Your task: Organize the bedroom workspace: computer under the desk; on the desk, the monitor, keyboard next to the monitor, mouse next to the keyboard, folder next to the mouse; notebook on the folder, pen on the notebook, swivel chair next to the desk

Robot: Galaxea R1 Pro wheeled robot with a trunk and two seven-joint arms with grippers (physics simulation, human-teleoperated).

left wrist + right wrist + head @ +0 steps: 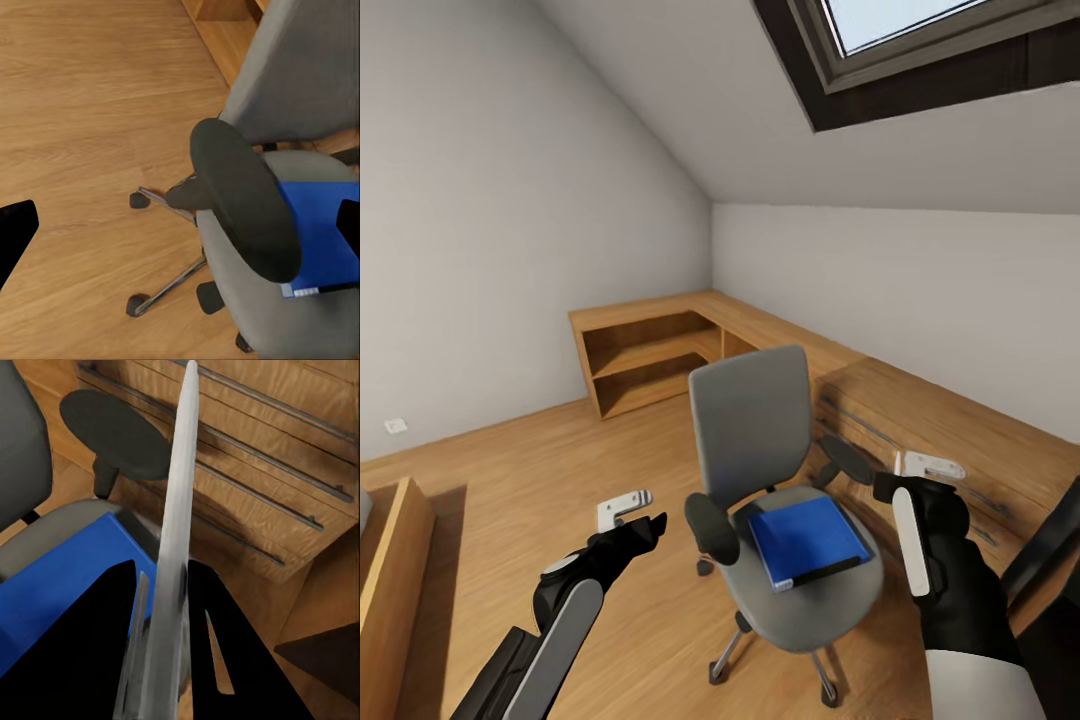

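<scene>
My left hand (645, 512) hangs over the floor (560, 470) with its fingers spread wide, nothing between them. My right hand (920, 475) is clamped on the notebook (176, 555), a thin pale sheet held edge-on. Between my hands stands the swivel chair (755, 420), and the folder (805, 540) lies flat on its seat, just beside my right hand. Beyond the chair a light wood cabinet (940, 430) lines the wall.
</scene>
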